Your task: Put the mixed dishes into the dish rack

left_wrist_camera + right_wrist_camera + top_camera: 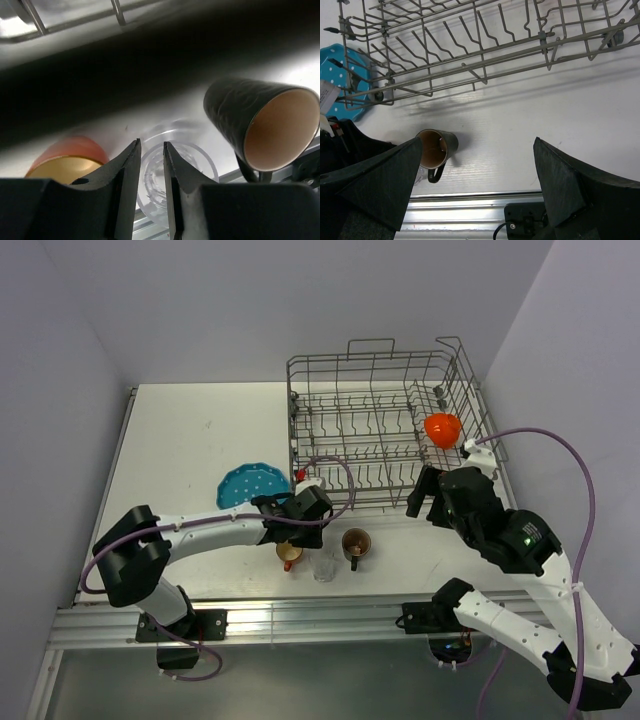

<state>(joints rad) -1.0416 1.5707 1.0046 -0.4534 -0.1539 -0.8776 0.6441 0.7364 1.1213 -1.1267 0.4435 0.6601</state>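
Note:
My left gripper [151, 144] is opening at the near wall of the small clear glass [196, 158], one finger inside the rim and one outside. The glass [325, 566] stands near the table's front edge between the small orange cup [289, 553] and the dark brown mug [355, 543]. The teal dotted plate [250, 483] lies left of the dish rack [365, 357]. The orange-red bowl [442, 428] sits in the rack's right side. My right gripper [428, 502] hangs open and empty at the rack's front right corner, with the mug [436, 147] off to its left.
An aluminium rail [330, 615] runs along the table's front edge just below the cups. The rack's front wire wall [520, 54] stands close behind both grippers. The left arm [345, 145] reaches in from the left, over the plate's edge.

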